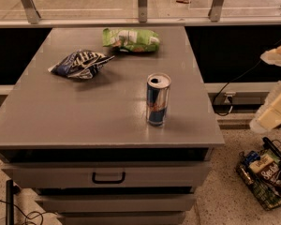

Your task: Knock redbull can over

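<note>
The redbull can stands upright on the grey table top, right of centre and near the front edge. It is slim, blue and silver, with a red logo and a silver top with an open tab hole. My gripper shows as pale, blurred parts at the right edge of the camera view. It is off the table, well to the right of the can and about level with it, not touching it.
A blue-and-white snack bag lies at the table's back left. A green-and-white chip bag lies at the back centre. A drawer with a handle is below the top. A wire basket of snacks sits on the floor at right.
</note>
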You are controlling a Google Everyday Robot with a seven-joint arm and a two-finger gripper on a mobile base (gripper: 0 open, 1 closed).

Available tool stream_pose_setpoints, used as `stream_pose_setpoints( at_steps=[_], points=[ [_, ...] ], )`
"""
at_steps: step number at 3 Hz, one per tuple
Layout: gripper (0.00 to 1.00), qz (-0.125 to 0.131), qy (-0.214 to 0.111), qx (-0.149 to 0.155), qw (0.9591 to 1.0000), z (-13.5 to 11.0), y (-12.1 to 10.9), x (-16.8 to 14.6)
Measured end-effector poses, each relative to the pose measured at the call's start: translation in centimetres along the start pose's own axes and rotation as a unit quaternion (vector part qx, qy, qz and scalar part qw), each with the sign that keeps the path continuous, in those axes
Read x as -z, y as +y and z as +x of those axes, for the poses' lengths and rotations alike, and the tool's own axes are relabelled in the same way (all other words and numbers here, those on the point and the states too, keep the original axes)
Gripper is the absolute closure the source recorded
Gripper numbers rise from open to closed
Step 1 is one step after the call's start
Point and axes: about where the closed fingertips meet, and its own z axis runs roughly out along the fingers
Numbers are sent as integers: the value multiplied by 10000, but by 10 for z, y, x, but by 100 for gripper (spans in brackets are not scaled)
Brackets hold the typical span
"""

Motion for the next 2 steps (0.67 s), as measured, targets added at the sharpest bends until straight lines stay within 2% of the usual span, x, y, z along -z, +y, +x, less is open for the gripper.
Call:
stream_pose_setpoints(
  at_steps=[1, 2],
  points=[
    [0, 180, -984, -264, 9946, 24, -8, -23],
    [0, 177, -2067, -299, 9778, 30, -1, -36]
  ],
)
